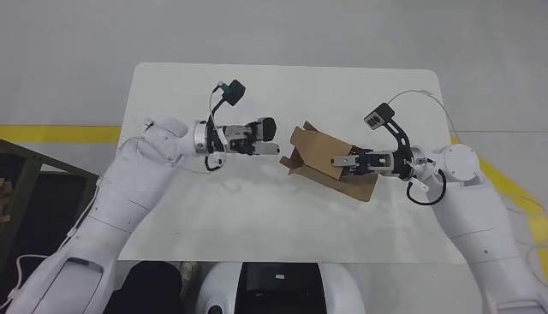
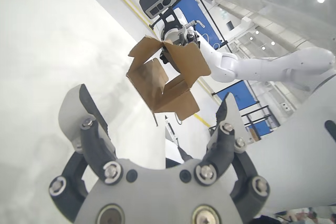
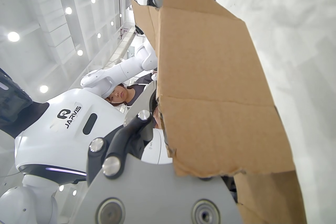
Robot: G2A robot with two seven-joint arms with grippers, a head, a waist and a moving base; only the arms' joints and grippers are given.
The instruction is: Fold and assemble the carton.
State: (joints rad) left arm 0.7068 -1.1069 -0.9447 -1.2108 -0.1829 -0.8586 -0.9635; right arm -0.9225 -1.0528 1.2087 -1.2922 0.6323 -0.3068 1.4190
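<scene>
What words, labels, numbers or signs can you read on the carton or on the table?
Carton: none; the brown faces that show are plain, with no print or label.
Table: none; its white top bears no text or sign.

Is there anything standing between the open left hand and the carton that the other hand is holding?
Nothing visible does. The left hand is open and faces the carton, which the right hand grips on the side away from it. Only a short stretch of the white table lies between them.
</scene>
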